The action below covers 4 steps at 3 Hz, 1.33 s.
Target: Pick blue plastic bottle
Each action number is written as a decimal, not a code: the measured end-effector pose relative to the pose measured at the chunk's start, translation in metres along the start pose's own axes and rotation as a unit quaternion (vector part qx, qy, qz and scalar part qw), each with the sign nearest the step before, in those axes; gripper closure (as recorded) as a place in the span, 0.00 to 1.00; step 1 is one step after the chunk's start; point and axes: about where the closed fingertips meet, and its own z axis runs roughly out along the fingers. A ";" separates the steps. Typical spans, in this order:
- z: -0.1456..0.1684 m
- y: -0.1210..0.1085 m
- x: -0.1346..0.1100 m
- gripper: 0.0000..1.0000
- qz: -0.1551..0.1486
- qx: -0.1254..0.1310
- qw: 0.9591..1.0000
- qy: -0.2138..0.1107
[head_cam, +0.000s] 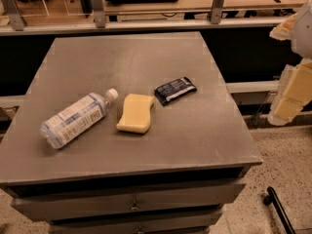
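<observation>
Three things lie on the desk [146,52]: one blue plastic bottle [75,118] on its side near the left edge, one yellow sponge [135,112] just beside its cap, one dark packet [174,90]. The tool [291,95] hangs beyond the right edge; its state I cannot tell

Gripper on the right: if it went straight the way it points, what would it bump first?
Probably the speckled floor. The pale gripper hangs right of the grey table, pointing downward, well away from the clear blue-labelled plastic bottle; depth is unclear.
</observation>
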 end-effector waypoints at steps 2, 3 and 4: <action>0.004 -0.001 -0.027 0.00 -0.039 -0.005 0.999 -0.023; 0.016 0.003 -0.099 0.00 -0.133 -0.012 0.989 -0.062; 0.026 0.025 -0.189 0.00 -0.244 -0.023 0.964 -0.104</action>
